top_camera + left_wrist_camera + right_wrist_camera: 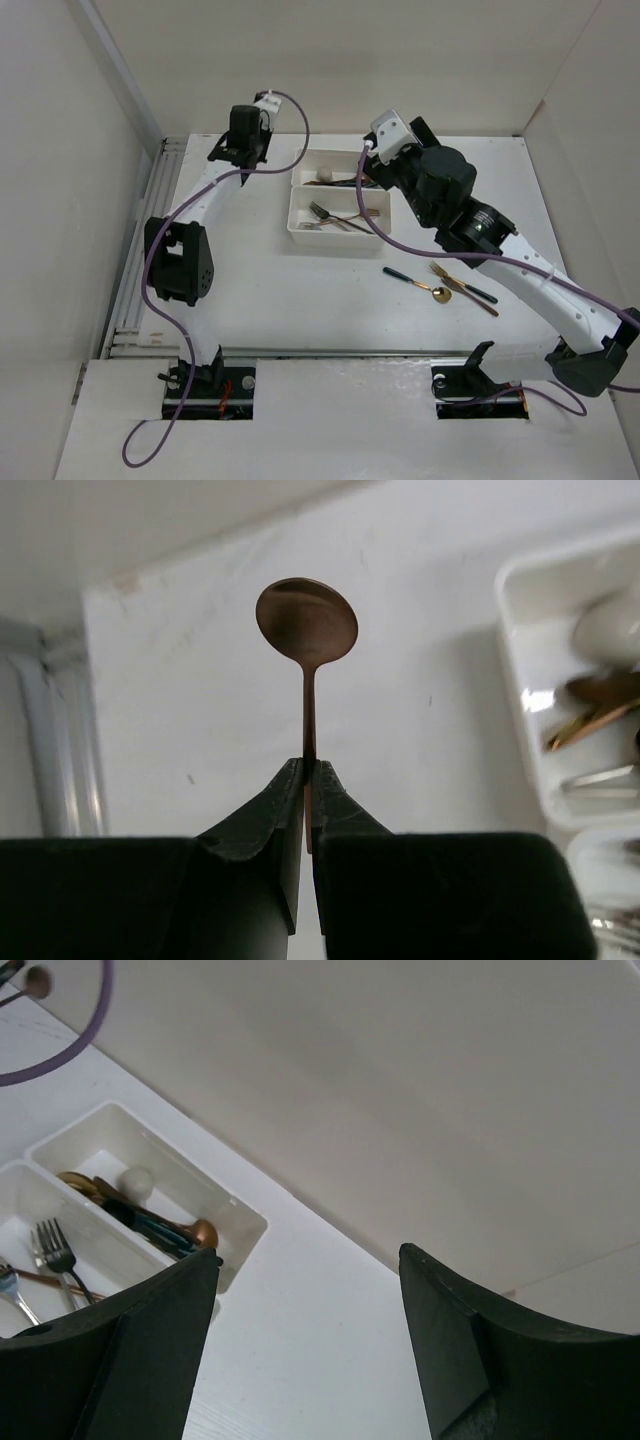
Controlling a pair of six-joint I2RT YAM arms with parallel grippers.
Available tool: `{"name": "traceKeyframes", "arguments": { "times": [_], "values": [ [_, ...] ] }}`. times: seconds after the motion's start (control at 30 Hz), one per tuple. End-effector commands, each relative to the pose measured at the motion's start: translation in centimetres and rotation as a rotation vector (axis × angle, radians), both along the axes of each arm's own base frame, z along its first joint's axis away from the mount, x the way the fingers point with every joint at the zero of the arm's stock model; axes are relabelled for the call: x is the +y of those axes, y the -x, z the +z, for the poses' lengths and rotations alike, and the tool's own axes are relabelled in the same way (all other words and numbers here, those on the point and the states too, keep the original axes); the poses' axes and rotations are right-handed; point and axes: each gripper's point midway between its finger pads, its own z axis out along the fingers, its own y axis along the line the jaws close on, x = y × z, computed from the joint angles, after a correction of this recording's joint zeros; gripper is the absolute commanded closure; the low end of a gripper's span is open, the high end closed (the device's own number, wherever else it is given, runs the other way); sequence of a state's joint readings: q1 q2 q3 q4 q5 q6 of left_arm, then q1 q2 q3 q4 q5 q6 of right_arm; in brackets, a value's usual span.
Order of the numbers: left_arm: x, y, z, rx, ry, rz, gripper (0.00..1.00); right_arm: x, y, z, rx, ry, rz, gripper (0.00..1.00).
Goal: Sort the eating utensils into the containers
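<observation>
My left gripper (310,767) is shut on the thin handle of a copper spoon (306,620), whose round bowl sticks out ahead above the white table. In the top view this gripper (238,150) hangs at the far left, left of the containers (298,205). The far tray (240,1222) holds spoons (160,1225) and the near tray holds forks (55,1250). My right gripper (310,1255) stands open and holds nothing, and it sits by the trays' far right corner (372,160). A dark-handled spoon (408,279) and fork (468,288) lie loose on the table.
White walls close the table at the back and on both sides. A metal rail (140,250) runs along the left edge. A purple cable (390,240) crosses the trays' right end. The right arm's forearm (520,280) reaches past the loose utensils.
</observation>
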State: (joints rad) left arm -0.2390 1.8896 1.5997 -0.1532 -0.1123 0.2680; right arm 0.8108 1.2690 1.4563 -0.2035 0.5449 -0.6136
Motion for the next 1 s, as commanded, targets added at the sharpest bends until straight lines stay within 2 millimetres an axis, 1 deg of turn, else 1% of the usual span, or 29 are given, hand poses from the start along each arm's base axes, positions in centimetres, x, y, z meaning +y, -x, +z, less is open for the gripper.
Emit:
{"name": "traceKeyframes", "arguments": {
  "times": [0.0,0.03,0.07,0.1,0.13,0.17,0.2,0.23,0.27,0.3,0.33,0.37,0.4,0.43,0.47,0.53,0.57,0.6,0.63,0.67,0.7,0.73,0.77,0.8,0.83,0.87,0.9,0.93,0.97],
  "values": [
    [-4.9,-3.2,8.7,-0.273,-0.013,-0.17,1.0,0.5,0.3,2.9,-0.038,-0.111,0.039,0.22],
    [-6.2,-3.8,10.8,-0.339,-0.006,-0.199,1.0,0.5,0.3,2.9,-0.035,-0.12,0.039,0.22],
    [-8.5,-3.9,10.6,-0.354,-0.008,-0.255,1.0,0.1,0.4,3.2,-0.042,-0.127,0.029,0.22],
    [-9.2,-4.1,10.8,-0.378,-0.047,-0.286,1.0,0.1,0.5,3.0,-0.036,-0.12,0.028,0.22],
    [-11.3,-4.3,10.6,-0.407,-0.055,-0.332,1.0,-0.2,0.7,3.4,-0.043,-0.128,0.029,0.22],
    [-11.4,-4.7,10.3,-0.417,-0.069,-0.338,1.0,-0.2,0.7,3.2,-0.033,-0.133,0.029,0.22],
    [-12.9,-4.5,9.7,-0.416,-0.065,-0.361,1.0,-0.3,0.7,2.9,-0.026,-0.126,0.019,0.22],
    [-13.8,-4.5,9.1,-0.414,-0.066,-0.389,1.0,-0.4,0.8,2.2,-0.002,-0.113,0.018,0.22],
    [-14.2,-4.6,8.3,-0.398,-0.052,-0.401,1.0,-0.4,0.9,2.3,0.006,-0.123,0.018,0.22],
    [-15.6,-4.5,6.8,-0.374,-0.041,-0.447,1.0,-0.5,1.0,2.0,0.016,-0.113,0.017,0.22],
    [-16.6,-4.3,6.4,-0.376,-0.034,-0.47,1.0,-0.6,1.1,2.4,0.014,-0.116,0.017,0.22],
    [-17.1,-4.0,5.9,-0.371,-0.034,-0.479,1.0,-1.2,1.4,2.6,0.014,-0.127,0.002,0.22],
    [-17.8,-4.0,4.9,-0.381,-0.042,-0.492,1.0,-1.2,1.4,2.6,0.014,-0.127,0.002,0.22],
    [-18.7,-3.9,4.0,-0.381,-0.039,-0.506,1.0,-1.8,1.7,3.1,0.002,-0.138,-0.008,0.22],
    [-18.8,-4.2,3.9,-0.397,-0.049,-0.51,1.0,-1.8,2.1,3.0,0.012,-0.14,0.005,0.2],
    [-20.3,-4.5,2.3,-0.388,-0.057,-0.513,1.0,-1.9,2.0,2.1,0.042,-0.14,0.003,0.19],
    [-20.2,-5.0,2.1,-0.389,-0.063,-0.497,1.0,-2.4,1.9,1.2,0.074,-0.131,-0.013,0.17],
    [-20.9,-5.4,3.0,-0.412,-0.061,-0.491,1.0,-2.4,1.9,0.9,0.104,-0.188,-0.013,0.17],
    [-20.6,-5.7,1.7,-0.382,-0.081,-0.467,1.0,-1.4,1.8,-0.2,0.158,-0.199,0.045,0.15],
    [-21.0,-5.5,1.9,-0.379,-0.07,-0.463,1.0,-2.4,1.3,-0.5,0.19,-0.225,0.047,0.13],
    [-21.0,-5.4,1.6,-0.367,-0.074,-0.464,1.0,-2.3,1.5,-1.9,0.254,-0.224,0.077,0.11],
    [-20.8,-5.1,0.5,-0.341,-0.081,-0.467,0.95,-2.1,1.6,-3.1,0.309,-0.248,0.105,0.09],
    [-21.0,-4.5,1.3,-0.347,-0.069,-0.49,0.84,-1.3,2.0,-4.3,0.365,-0.253,0.17,0.03],
    [-20.9,-4.0,1.3,-0.341,-0.066,-0.501,0.73,-2.0,2.0,-6.7,0.437,-0.238,0.152,0.0],
    [-20.7,-3.3,0.1,-0.312,-0.068,-0.515,0.58,-2.0,2.3,-8.1,0.487,-0.243,0.16,0.0],
    [-20.6,-3.0,1.5,-0.34,-0.061,-0.512,0.52,-1.9,2.7,-9.4,0.538,-0.246,0.177,0.0],
    [-20.8,-2.9,2.4,-0.359,-0.039,-0.513,0.48,-2.4,2.7,-11.9,0.611,-0.245,0.149,0.0],
    [-20.8,-2.9,2.4,-0.356,-0.028,-0.508,0.46,-2.5,2.8,-12.9,0.645,-0.264,0.142,0.0],
    [-20.8,-2.7,3.4,-0.348,0.004,-0.494,0.44,-2.8,3.1,-13.7,0.683,-0.317,0.12,0.0]
  ]
}}
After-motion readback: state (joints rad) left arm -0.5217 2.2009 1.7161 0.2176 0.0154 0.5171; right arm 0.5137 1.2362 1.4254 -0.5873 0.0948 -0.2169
